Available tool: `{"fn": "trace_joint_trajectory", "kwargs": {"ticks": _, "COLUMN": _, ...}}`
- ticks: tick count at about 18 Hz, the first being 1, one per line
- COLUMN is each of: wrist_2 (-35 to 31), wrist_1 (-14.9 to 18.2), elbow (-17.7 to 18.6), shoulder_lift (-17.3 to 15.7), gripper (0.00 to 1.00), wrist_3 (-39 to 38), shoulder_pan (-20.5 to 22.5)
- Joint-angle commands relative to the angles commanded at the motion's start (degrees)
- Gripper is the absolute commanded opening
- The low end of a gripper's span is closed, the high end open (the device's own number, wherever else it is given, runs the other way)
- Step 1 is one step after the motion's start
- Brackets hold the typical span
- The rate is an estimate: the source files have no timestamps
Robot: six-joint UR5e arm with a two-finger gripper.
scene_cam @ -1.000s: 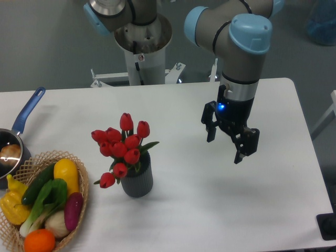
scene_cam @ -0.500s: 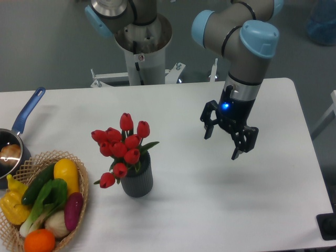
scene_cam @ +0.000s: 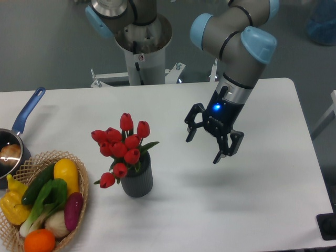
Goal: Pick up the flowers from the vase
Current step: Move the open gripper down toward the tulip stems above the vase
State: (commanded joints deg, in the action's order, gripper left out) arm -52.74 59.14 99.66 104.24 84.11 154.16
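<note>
One fixed camera looks down on a white table, where a UR5e arm with pale blue joint caps reaches in from the upper right. Its black two-finger gripper hangs tilted above the tabletop, a blue light glowing on its body, the jaws spread wide with nothing between them. One fingertip points down toward the left, the other sits lower and to the right.

Left of the gripper and clear of it, the red tulips stand bunched in the vase, a short dark grey ribbed cylinder resting upright on the table. Buds are closed; one bloom droops low over the vase's left side, and a green leaf juts out to the right near the rim.

At the lower left corner, a wicker basket holds mixed vegetables, among them a yellow pepper, a cucumber, a purple piece and an orange. Just behind the basket, at the left edge, a steel saucepan with a blue handle is partly cut off by the frame. The arm's grey mounting column rises beyond the table's far edge.
</note>
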Motion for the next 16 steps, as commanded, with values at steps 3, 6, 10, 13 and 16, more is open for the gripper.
{"fn": "trace_joint_trajectory", "kwargs": {"ticks": 3, "wrist_2": 1.5, "wrist_1": 0.9, "elbow": 3.6, "shoulder_lift": -1.9, "gripper": 1.00, "wrist_3": 0.0, "shoulder_pan": 0.2}}
{"fn": "trace_joint_trajectory", "kwargs": {"ticks": 6, "wrist_2": 7.9, "wrist_1": 1.3, "elbow": 4.8, "shoulder_lift": -2.0, "gripper": 1.00, "wrist_3": -1.7, "shoulder_pan": 0.0}}
{"fn": "trace_joint_trajectory", "kwargs": {"ticks": 10, "wrist_2": 11.1, "wrist_1": 2.2, "elbow": 4.8, "shoulder_lift": -2.5, "gripper": 1.00, "wrist_3": -4.6, "shoulder_pan": -0.1}}
{"fn": "trace_joint_trajectory", "kwargs": {"ticks": 13, "wrist_2": 15.6, "wrist_1": 2.5, "elbow": 5.1, "shoulder_lift": -2.5, "gripper": 1.00, "wrist_3": -4.8, "shoulder_pan": -1.0}}
{"fn": "trace_joint_trajectory", "kwargs": {"ticks": 16, "wrist_2": 15.7, "wrist_1": 2.4, "elbow": 5.2, "shoulder_lift": -2.6, "gripper": 1.00, "wrist_3": -4.7, "shoulder_pan": -1.9}}
